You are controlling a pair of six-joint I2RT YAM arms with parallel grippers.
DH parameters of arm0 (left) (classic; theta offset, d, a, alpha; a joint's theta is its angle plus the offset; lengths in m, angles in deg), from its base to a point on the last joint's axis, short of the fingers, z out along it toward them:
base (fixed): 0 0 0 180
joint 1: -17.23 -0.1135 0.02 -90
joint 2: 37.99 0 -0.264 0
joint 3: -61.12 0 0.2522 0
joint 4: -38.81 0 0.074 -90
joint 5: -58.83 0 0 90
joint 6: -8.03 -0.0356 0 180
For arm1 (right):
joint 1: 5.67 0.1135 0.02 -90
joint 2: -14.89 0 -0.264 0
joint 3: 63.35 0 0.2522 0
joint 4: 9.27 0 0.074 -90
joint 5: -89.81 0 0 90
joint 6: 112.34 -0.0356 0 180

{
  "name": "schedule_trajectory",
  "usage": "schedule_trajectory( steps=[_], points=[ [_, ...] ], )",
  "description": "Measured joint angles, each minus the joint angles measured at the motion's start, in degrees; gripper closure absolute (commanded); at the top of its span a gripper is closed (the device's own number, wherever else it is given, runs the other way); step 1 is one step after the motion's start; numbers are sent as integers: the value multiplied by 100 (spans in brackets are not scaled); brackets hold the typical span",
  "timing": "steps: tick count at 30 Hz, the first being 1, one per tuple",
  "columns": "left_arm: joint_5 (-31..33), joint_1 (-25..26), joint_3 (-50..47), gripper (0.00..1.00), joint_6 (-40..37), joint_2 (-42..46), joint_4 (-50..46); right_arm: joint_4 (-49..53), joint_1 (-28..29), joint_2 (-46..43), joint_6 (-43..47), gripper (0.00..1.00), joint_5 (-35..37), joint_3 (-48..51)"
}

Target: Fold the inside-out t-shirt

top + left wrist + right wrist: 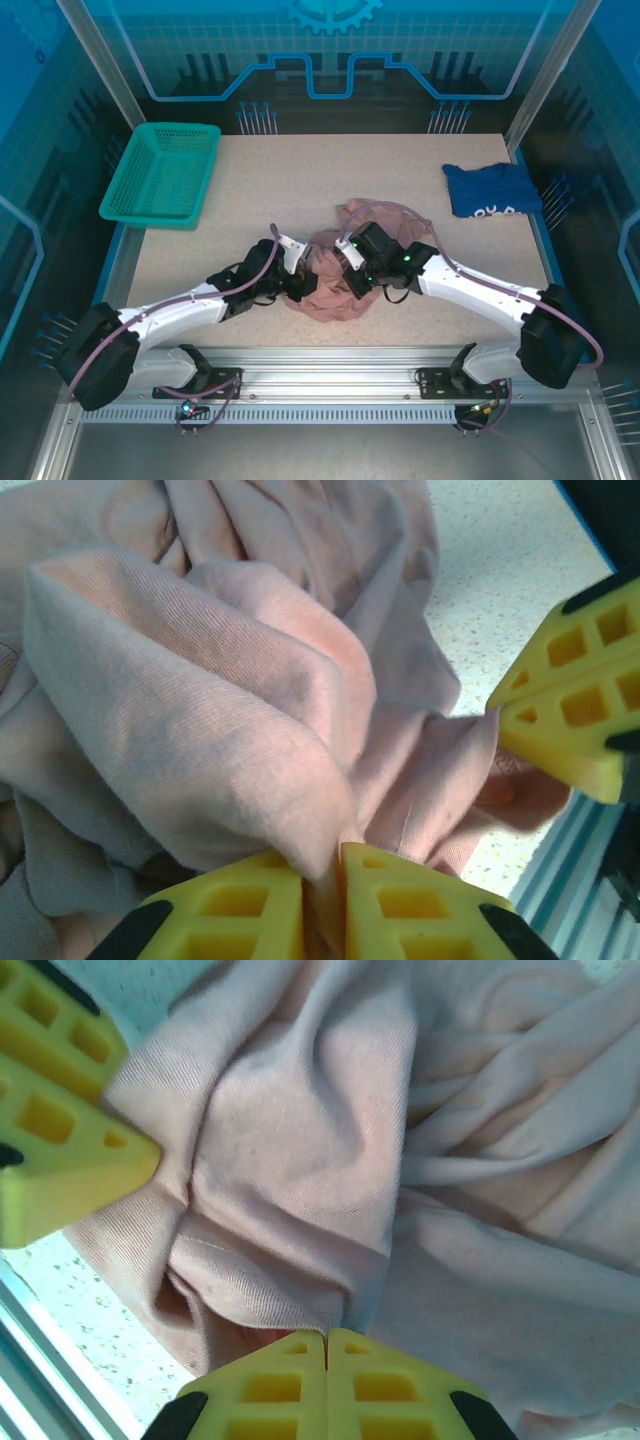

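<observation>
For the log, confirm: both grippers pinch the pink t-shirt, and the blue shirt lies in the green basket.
No: the top view shows the blue shirt on the table, far right, outside the green basket. Left gripper and right gripper do pinch the pink t-shirt.
</observation>
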Motion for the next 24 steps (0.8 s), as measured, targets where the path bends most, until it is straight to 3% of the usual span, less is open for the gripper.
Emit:
schedule_trajectory(
  steps=[5,11,14,16,20,24],
  points=[
    [-90,-4,-247,80,96,511,-4,2,-258,-387,-385,100,-216,2],
    [-13,-4,-382,97,98,610,-122,-79,-647,-922,-870,100,-514,188],
    [-2,-4,-391,98,98,555,-175,-125,-732,-1091,-1051,100,-553,369],
    [-4,-4,-391,94,98,520,-201,-127,-763,-1196,-1152,100,-544,531],
    [-17,-4,-389,65,245,522,-203,-131,-772,-1296,-1294,100,-546,800],
    [-57,-4,-168,53,562,367,-247,-168,-769,-1298,-1360,100,-549,935]
  ],
)
